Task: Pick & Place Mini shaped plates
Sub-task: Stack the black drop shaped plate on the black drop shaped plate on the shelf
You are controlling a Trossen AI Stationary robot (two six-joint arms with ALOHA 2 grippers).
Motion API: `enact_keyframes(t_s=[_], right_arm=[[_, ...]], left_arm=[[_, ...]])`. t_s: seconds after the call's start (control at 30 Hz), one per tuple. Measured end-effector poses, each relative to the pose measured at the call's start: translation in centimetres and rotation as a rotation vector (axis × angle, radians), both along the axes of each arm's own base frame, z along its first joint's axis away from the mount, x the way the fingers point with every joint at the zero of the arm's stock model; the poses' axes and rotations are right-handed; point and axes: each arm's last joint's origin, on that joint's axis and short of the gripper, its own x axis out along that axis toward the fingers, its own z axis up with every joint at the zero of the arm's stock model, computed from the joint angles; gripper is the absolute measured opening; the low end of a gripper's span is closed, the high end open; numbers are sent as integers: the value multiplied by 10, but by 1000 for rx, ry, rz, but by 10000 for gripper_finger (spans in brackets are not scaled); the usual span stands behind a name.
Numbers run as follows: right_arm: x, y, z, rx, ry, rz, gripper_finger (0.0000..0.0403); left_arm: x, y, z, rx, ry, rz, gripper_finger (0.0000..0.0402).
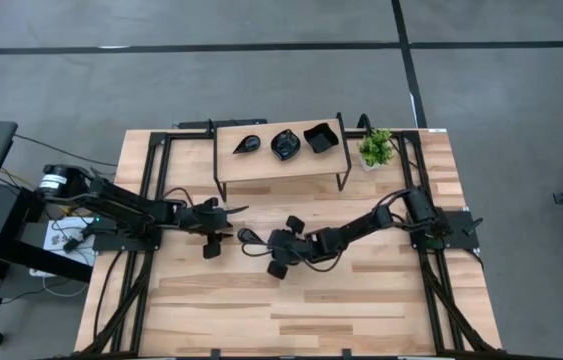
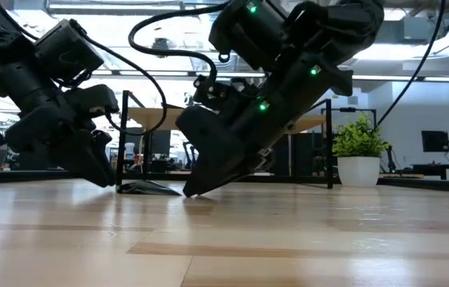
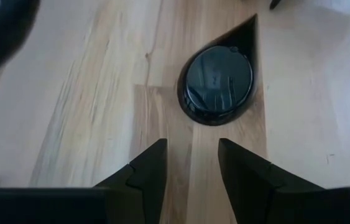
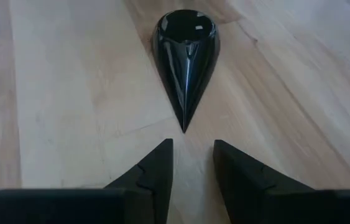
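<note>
One black teardrop plate lies flat on the wooden table. It point(image 3: 218, 78) lies just ahead of my left gripper point(image 3: 192, 149), its point turned away from the fingers; in the high view it point(image 1: 236, 210) is near the table's middle. It also point(image 4: 184, 62) lies ahead of my right gripper point(image 4: 193, 149), with its point point(image 4: 183, 127) just short of the fingertips. Both grippers slant down toward the table and stand open with nothing between their fingers. In the high view my left gripper point(image 1: 219, 214) comes in from the left and my right gripper point(image 1: 269, 243) from the right.
A small wooden shelf point(image 1: 281, 168) on a black frame stands at the far side. It carries a teardrop plate point(image 1: 248, 145), a scalloped round plate point(image 1: 285, 144) and a square plate point(image 1: 319, 137). A green potted plant point(image 1: 377, 148) stands to its right. Bare wood lies toward the near edge.
</note>
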Motion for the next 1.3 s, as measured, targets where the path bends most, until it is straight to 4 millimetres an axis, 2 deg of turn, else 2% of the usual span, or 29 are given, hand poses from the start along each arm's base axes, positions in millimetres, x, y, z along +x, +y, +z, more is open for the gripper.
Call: enact_keyframes(t_s=[0.23,0.87,1.3], right_arm=[[3,-1,2,-7,-16,81,111],[6,-6,3,12,-31,85,111],[4,-3,2,37,-9,117,111]], left_arm=[[6,0,-5,-2,-19,0,145],[14,-2,-2,-37,-110,-14,145],[13,-2,-3,-40,-98,-19,145]])
